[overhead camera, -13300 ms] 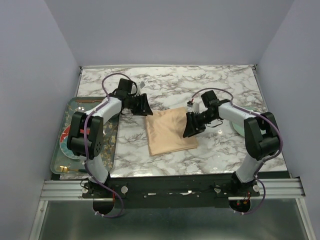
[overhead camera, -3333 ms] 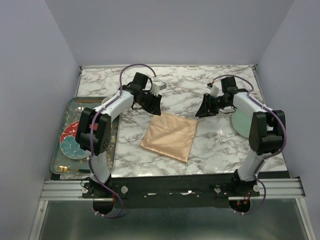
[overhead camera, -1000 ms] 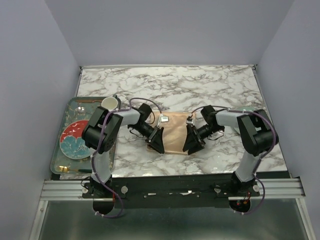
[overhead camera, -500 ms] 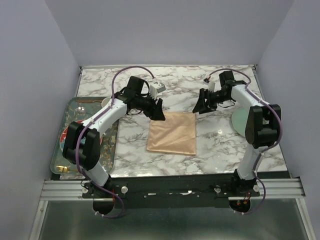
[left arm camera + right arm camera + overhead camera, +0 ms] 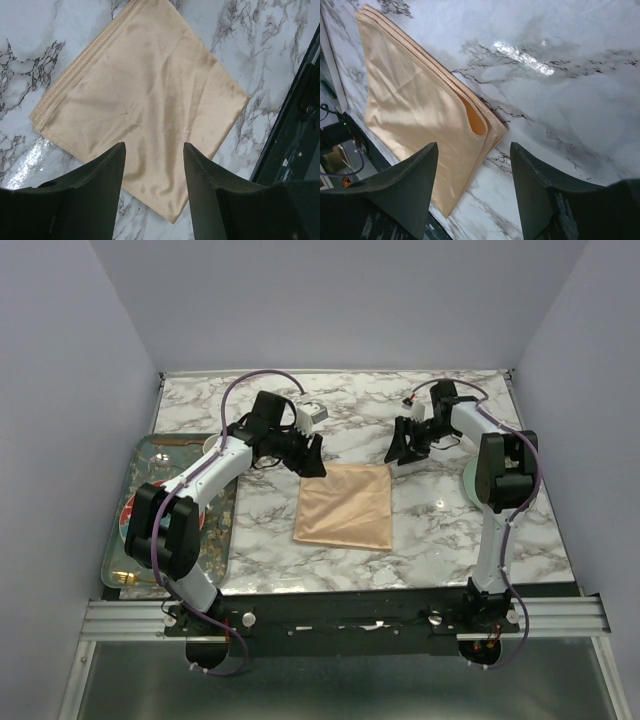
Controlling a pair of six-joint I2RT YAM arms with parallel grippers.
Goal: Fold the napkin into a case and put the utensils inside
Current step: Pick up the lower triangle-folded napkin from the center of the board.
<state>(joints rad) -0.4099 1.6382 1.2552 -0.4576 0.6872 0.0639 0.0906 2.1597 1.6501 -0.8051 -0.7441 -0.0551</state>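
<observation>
Napkin [image 5: 345, 507] lies folded flat as a layered square on the marble table [image 5: 440, 530], around the middle, nearer the near edge than the far one. Your left gripper [image 5: 313, 458] hovers just beyond its far left corner, jaws apart with nothing between them. Your right gripper [image 5: 398, 452] hangs by the far right corner, fingers likewise spread and empty. Neither touches the cloth. In the right wrist view the stacked layers gape a little at one corner.
</observation>
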